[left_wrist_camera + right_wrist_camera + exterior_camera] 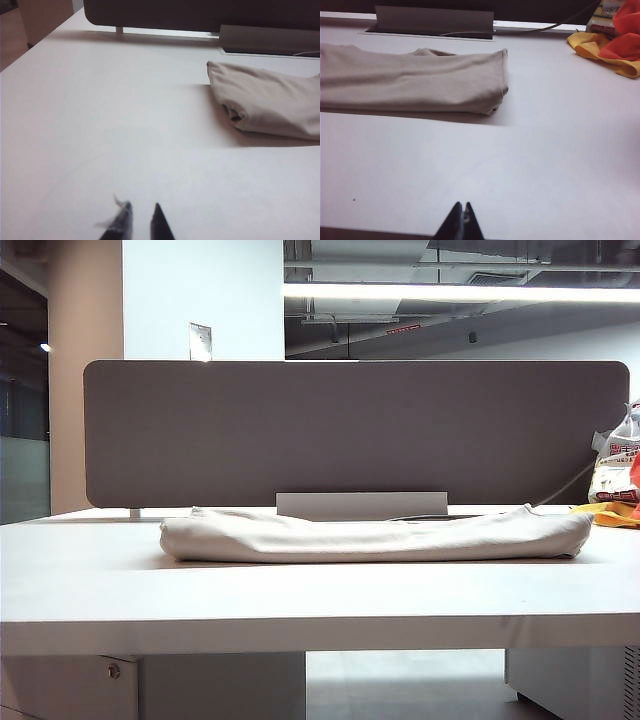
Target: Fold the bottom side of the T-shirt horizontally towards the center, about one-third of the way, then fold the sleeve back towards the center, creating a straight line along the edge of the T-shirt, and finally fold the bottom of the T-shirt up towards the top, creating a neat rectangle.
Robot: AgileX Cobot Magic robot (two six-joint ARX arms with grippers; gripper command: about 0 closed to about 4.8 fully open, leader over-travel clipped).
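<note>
The beige T-shirt lies folded into one long narrow band across the back half of the white table. One rounded end of it shows in the left wrist view. The other end, with a stitched edge, shows in the right wrist view. I cannot tell which edge is the bottom side. Neither gripper appears in the exterior view. My left gripper hovers over bare table short of the shirt, its tips slightly apart and nothing between them. My right gripper is shut and empty near the table's front edge.
A grey partition with a low grey box closes off the back of the table. A yellow-orange cloth and a white printed bag sit at the back right corner. A cable runs behind the shirt.
</note>
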